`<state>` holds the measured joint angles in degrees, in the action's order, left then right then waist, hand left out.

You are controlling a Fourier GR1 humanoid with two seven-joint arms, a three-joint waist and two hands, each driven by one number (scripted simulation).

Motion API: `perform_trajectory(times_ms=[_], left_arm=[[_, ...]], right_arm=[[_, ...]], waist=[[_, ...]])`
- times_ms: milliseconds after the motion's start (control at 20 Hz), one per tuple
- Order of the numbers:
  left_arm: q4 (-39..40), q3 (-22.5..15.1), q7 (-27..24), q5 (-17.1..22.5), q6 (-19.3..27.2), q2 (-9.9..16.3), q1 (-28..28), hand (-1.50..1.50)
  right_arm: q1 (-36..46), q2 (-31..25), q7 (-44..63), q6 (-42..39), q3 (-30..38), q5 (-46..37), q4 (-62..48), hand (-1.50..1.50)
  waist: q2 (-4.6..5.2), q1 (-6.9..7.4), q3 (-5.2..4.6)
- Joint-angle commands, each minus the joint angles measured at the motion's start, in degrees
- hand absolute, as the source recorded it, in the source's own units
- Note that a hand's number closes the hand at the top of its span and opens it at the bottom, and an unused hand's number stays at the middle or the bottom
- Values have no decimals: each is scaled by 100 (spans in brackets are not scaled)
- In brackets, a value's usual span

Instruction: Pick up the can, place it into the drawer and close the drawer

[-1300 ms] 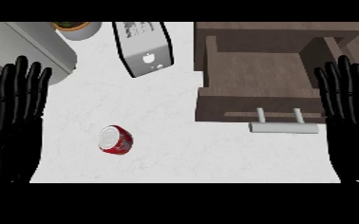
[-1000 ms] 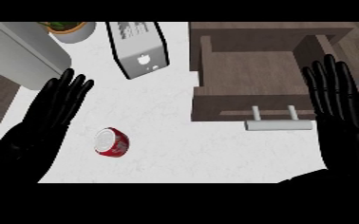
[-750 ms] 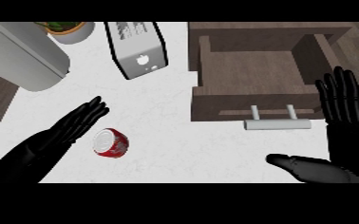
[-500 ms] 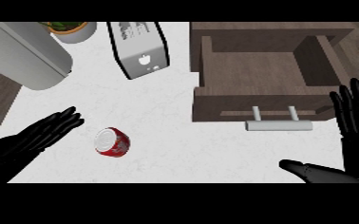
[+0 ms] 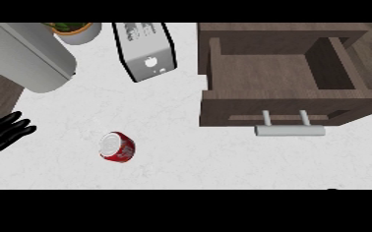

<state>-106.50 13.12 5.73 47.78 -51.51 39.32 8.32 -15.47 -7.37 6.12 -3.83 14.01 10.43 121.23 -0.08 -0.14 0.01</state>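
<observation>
A red can (image 5: 117, 147) with a silver top stands upright on the white counter, left of centre. To the right stands the brown wooden drawer (image 5: 280, 113), pulled open, nothing inside it, with a silver bar handle (image 5: 289, 130) on its front. Only the fingertips of my left hand (image 5: 13, 128) show at the left edge, straight, well left of the can and not touching it. My right hand does not show.
A silver toaster (image 5: 147, 50) stands at the back, left of the drawer. A large grey rounded appliance (image 5: 33, 63) fills the back left corner, with a potted plant (image 5: 75, 30) behind it. A dark strip (image 5: 7, 91) marks the counter's left edge.
Both hands have drawn back toward the view's edges: the left hand slid left and down until only fingertips show, the right hand left the view. The can and drawer kept their places on the counter.
</observation>
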Motion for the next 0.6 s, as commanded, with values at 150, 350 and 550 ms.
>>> perform_trajectory(times_ms=[150, 350, 550], left_arm=[[492, 225, 515, 898, -100, 364, 48, -150], [1025, -143, 862, 1459, 81, 533, -328, -150], [841, -374, 1296, 1833, 511, 530, -478, -150]], right_arm=[[-509, 66, -244, -448, 302, 256, 149, -150], [-795, 79, -457, -774, 499, 525, 177, -150], [-1049, 139, -272, -936, 609, 624, 477, -150]], waist=[[-1, -6, 1], [5, -70, 2], [0, -46, 1]])
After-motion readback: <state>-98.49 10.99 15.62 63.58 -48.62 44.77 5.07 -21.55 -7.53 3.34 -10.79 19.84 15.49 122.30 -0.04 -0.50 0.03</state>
